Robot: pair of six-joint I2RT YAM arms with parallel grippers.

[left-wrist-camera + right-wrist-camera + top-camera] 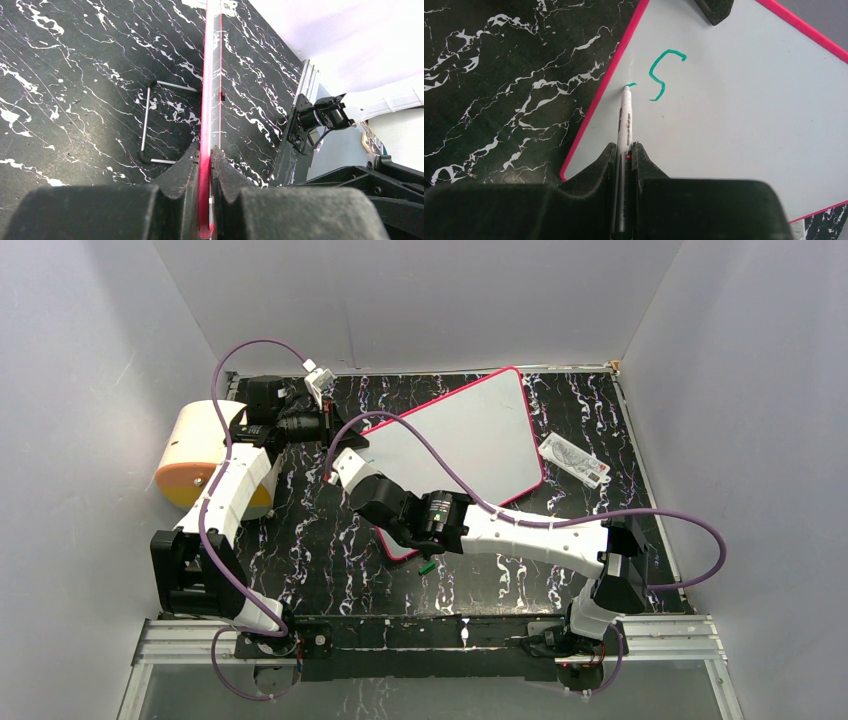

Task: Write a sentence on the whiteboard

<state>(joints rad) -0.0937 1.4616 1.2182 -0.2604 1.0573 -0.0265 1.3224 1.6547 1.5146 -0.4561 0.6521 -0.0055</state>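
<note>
The whiteboard [470,440] lies tilted on the black marbled table, pink-red rim all round. My left gripper [322,422] is shut on its far-left edge; in the left wrist view the rim [206,90] runs edge-on between the fingers of that gripper [205,156]. My right gripper [345,468] is shut on a white marker [626,120], its tip touching the whiteboard [734,115] near the left rim. Of the sentence, only a teal "S" [663,75] and a short teal stroke [632,84] at the marker tip show. In the right wrist view the right gripper [625,150] holds the marker lengthwise.
A small white packet with a red mark [575,460] lies right of the board. A green cap [427,566] lies on the table under the right arm. A cream and yellow cylinder [195,455] stands at the left wall. A thin wire stand [147,122] lies beside the board's edge.
</note>
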